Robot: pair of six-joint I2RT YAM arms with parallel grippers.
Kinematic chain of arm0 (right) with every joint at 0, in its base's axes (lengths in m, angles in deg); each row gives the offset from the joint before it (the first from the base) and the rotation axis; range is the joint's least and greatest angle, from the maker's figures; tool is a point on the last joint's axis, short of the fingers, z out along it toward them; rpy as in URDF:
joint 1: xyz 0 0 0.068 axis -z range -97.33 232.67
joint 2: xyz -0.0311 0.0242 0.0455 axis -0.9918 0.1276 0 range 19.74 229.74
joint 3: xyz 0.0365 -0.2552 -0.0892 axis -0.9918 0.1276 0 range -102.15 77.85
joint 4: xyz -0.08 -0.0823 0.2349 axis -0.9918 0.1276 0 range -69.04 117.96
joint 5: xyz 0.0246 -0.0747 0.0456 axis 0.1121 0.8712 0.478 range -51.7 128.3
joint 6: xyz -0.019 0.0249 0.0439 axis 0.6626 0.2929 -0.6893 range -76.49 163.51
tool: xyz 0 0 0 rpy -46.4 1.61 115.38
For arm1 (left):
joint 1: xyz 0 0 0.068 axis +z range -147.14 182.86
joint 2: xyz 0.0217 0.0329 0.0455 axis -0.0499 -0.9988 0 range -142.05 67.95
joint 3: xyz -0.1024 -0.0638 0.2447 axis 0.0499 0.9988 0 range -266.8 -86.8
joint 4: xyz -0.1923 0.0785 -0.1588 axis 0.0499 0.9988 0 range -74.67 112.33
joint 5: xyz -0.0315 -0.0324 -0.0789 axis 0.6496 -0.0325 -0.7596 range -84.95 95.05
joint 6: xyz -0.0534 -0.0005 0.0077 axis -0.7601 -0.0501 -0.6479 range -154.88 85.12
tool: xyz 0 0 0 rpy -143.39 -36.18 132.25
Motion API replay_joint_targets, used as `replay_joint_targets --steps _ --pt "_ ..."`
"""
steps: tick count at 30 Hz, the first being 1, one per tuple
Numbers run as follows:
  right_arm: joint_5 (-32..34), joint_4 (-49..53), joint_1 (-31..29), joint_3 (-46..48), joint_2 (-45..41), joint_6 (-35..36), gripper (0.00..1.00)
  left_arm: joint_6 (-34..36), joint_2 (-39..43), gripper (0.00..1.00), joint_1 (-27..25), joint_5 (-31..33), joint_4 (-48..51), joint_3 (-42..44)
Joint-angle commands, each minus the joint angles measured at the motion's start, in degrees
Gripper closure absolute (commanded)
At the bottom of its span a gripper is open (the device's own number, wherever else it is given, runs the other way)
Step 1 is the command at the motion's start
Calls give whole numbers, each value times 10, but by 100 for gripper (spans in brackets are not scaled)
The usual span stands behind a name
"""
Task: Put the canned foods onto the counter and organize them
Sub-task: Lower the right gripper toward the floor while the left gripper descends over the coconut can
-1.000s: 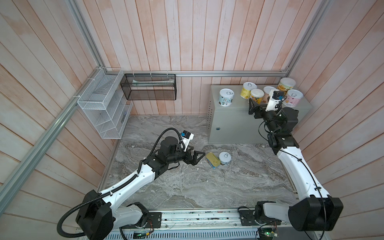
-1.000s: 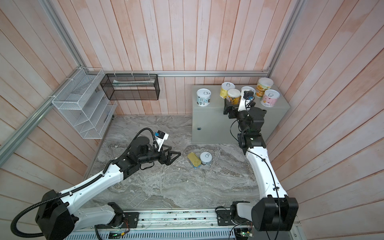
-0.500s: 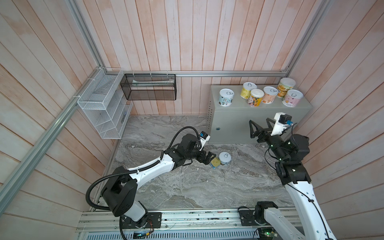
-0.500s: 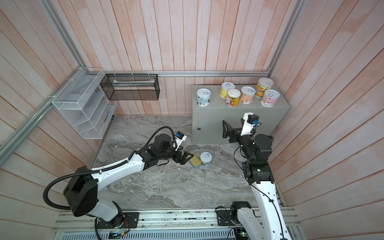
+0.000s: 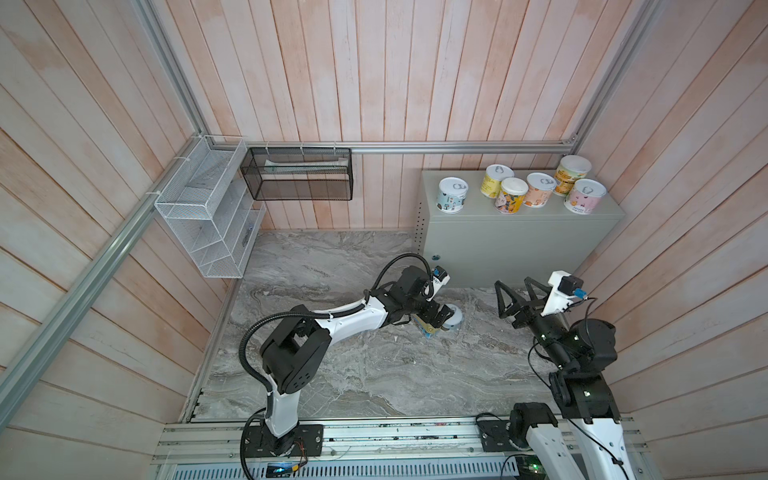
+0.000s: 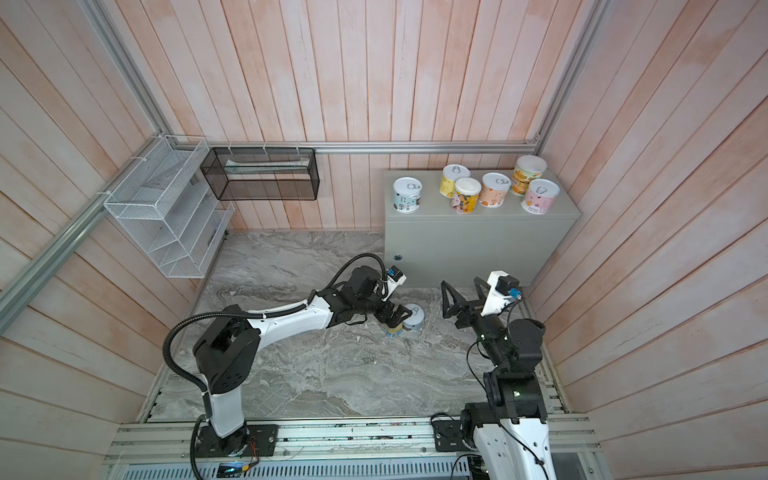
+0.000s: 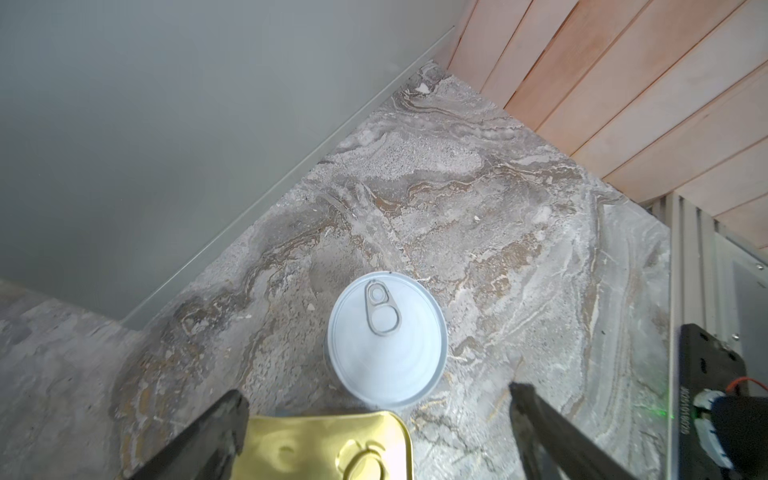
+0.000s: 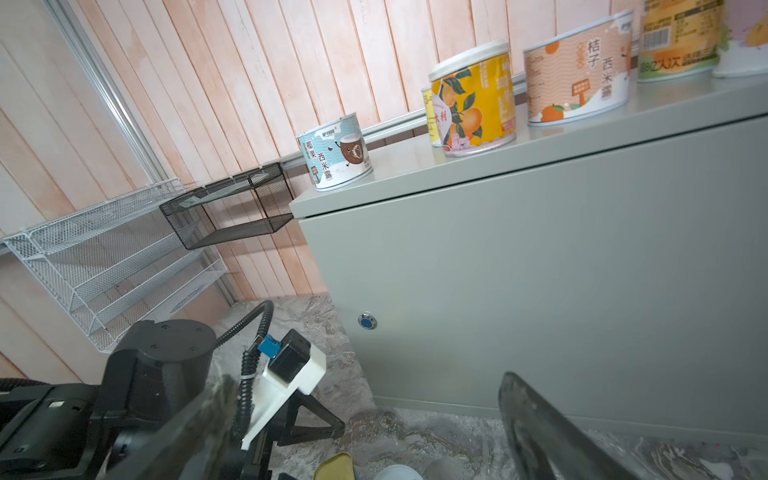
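Note:
Several round canned foods (image 5: 452,195) (image 6: 539,196) stand upright on top of the grey-green counter (image 5: 519,245) (image 8: 540,270). On the marbled slab in front of it lie two more tins. One is rectangular with a gold top (image 7: 328,446) (image 5: 428,331). The other is a round white-topped tin (image 7: 386,340) (image 6: 415,318) just beyond it. My left gripper (image 7: 378,399) (image 5: 440,322) is open and low over the gold-topped tin, one finger at its edge, the other well apart. My right gripper (image 5: 512,282) (image 8: 365,386) hangs open and empty in front of the counter.
A white wire basket (image 5: 208,220) and a black mesh basket (image 5: 299,174) hang on the wooden walls at the back left. The marbled slab (image 5: 374,374) stretches toward the metal rail (image 5: 374,436) at the front. The right wall stands close behind the right arm.
My left gripper has reached right across the slab to the gold-topped tin. My right gripper has left the counter top, opening a little wider, and come down and back in front of it.

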Motion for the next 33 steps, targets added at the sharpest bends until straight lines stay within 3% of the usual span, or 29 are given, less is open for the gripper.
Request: replay_joint_targets --steps 1,6,10,22,30,33 --pt "35 0 1 14 -25 -24 2 5 -29 0 -7 28 16 -30" --pt "50 -4 0 27 -38 -22 2 19 -78 0 -30 62 57 -93" --pt "49 0 0 31 -28 -20 2 22 -111 0 -43 51 80 -132" --pt "24 -19 0 51 -17 -20 3 5 -160 0 -51 94 129 -186" --pt "-5 -10 1 52 2 -17 3 5 -158 0 -52 119 155 -198" --pt "-18 -7 1 55 12 -16 3 5 -114 0 -54 137 119 -153"
